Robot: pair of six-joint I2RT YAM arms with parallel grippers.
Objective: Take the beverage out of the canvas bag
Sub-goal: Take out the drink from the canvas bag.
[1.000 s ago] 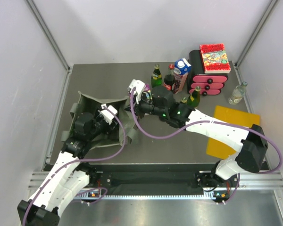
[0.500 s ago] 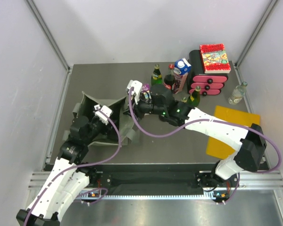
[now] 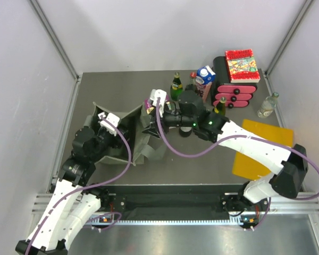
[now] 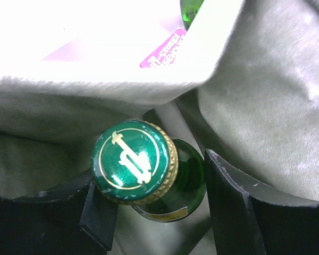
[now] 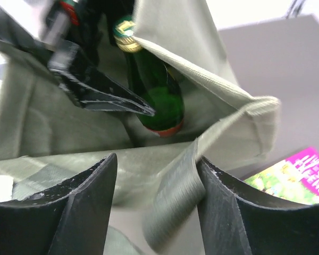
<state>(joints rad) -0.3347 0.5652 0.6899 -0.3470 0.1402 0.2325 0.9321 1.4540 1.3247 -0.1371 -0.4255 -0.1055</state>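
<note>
At lower left of the top view, locate the left gripper inside the canvas bag, fingers clamped on the green bottle around its body. Rate the grasp as made and the extraction as pending: bottle wholly within the cloth walls. At frame centre, find the right gripper, fingers apart astride a fold of the bag rim. Treat the cloth flap over the cap as the main obstruction. At upper right, note carton, pink drawer box and clear bottle.
</note>
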